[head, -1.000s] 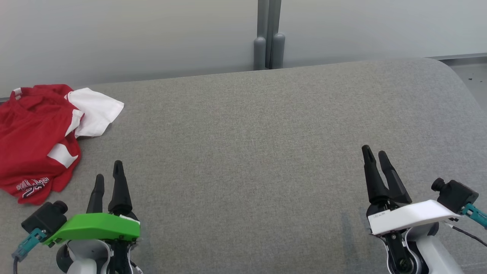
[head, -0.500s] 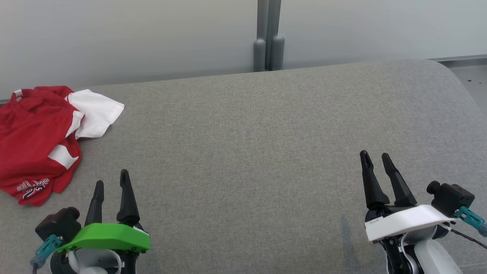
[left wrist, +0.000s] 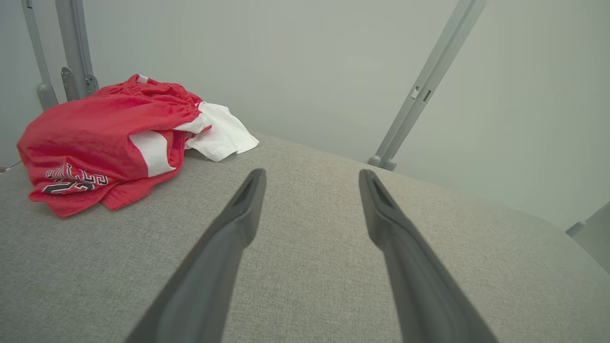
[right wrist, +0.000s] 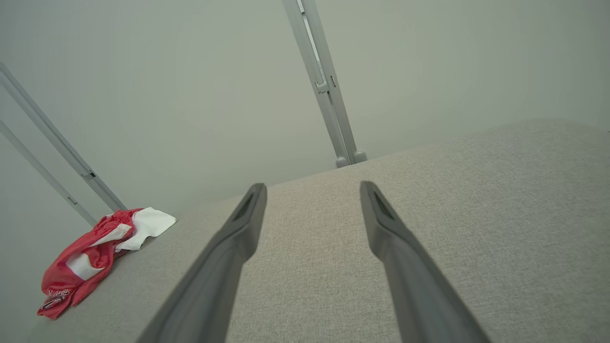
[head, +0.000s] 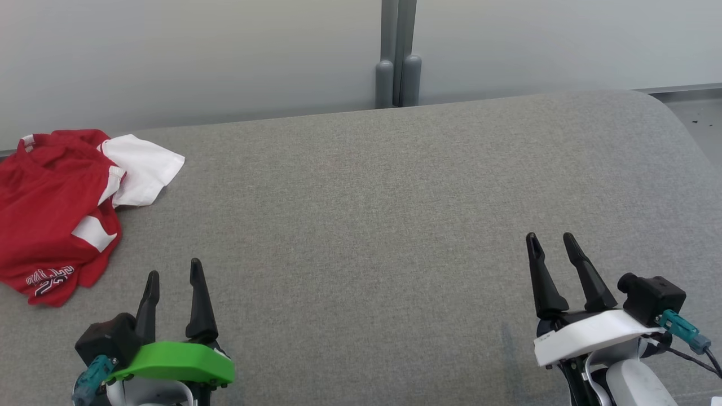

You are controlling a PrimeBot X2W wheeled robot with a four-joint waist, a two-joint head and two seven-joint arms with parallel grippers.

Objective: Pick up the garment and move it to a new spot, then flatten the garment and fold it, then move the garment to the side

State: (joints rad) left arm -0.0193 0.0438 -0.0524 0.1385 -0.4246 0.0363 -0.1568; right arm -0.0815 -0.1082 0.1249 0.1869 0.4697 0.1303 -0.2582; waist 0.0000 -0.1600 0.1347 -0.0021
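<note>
The garment is a crumpled red and white piece with dark lettering, bunched at the far left of the grey cushioned surface. It also lies at the upper left in the left wrist view and small at the lower left in the right wrist view. My left gripper hovers open near the front left, to the right of and nearer than the garment, holding nothing. My right gripper is open at the front right, far from the garment, with nothing between its fingers.
A grey post stands against the pale wall behind the surface's back edge. The surface's right end curves down toward a floor strip at the far right. Broad bare fabric lies between the two grippers.
Both grippers have drawn back toward the bottom of the head view, staying open. The garment lies as before; the camera has tipped very slightly.
</note>
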